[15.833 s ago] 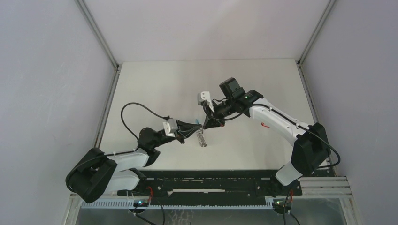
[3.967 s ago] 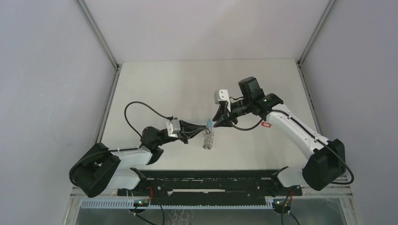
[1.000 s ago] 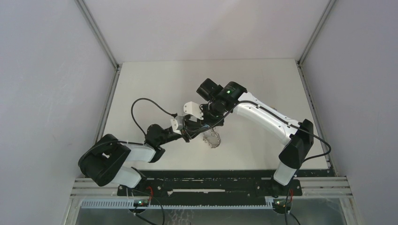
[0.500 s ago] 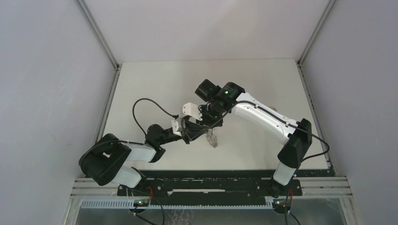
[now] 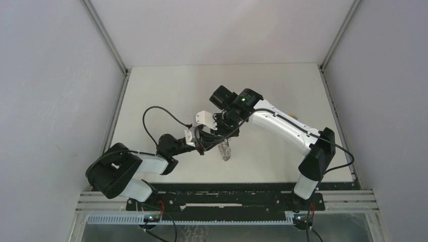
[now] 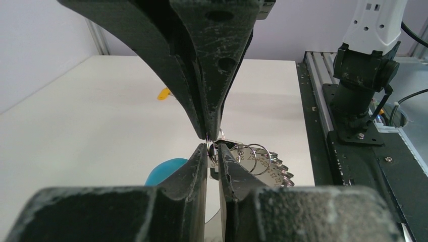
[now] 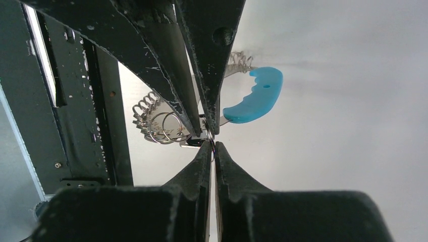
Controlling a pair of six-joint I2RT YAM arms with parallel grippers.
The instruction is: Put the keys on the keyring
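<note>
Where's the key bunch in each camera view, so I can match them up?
Top external: key bunch near centre, just on the near side of the arms' tips.
Left wrist: low, right of centre, fanned out behind the fingers.
Right wrist: left of centre.
Shared landmark: the spot where the left gripper and right gripper meet tip to tip; the bunch is beside it in every view.

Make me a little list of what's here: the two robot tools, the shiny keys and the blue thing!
left tool: slightly open around the keyring
right tool: shut on the same keyring, tip to tip with the left tool
keys: silver, fanned out, with thin rings, just behind the tool tips
blue curved piece: next to the keys
yellow piece: lying on the table, well away from the keys
</note>
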